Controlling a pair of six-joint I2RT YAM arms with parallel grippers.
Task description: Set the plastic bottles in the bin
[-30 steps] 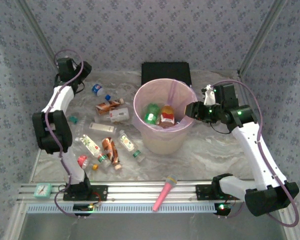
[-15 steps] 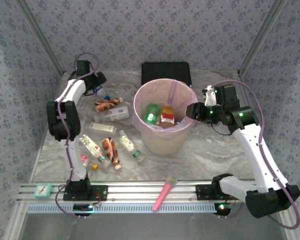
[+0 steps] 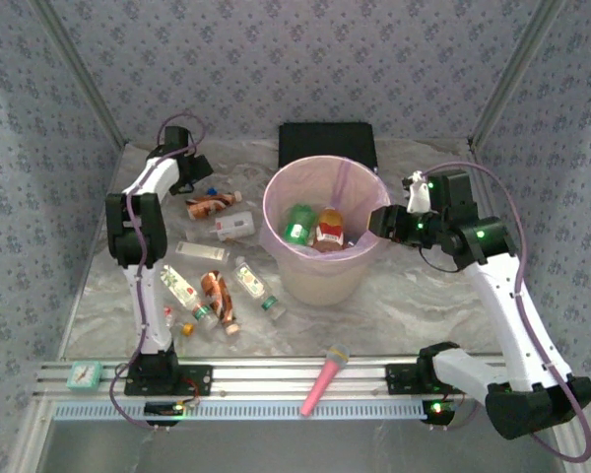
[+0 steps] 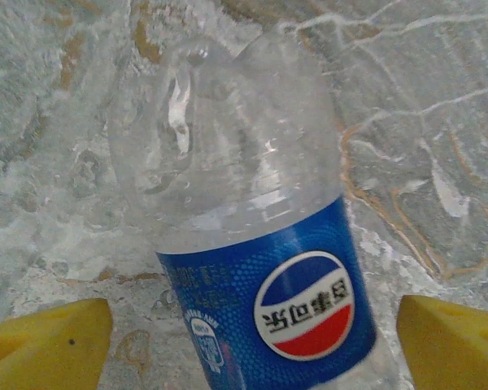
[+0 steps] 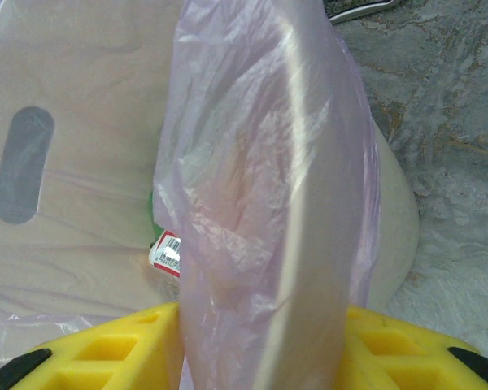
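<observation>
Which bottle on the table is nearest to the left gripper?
The clear bottle with the blue label, lying between the jaws of the open left gripper; the other loose bottles lie farther from it.

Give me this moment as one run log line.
left claw: open, astride blue-label bottle | right claw: part open, astride bin rim | task: loose bottles lie on table

Bottles point(image 3: 218, 294) scattered left of cream pink-lined bin point(image 3: 320, 281); two lie inside.
</observation>
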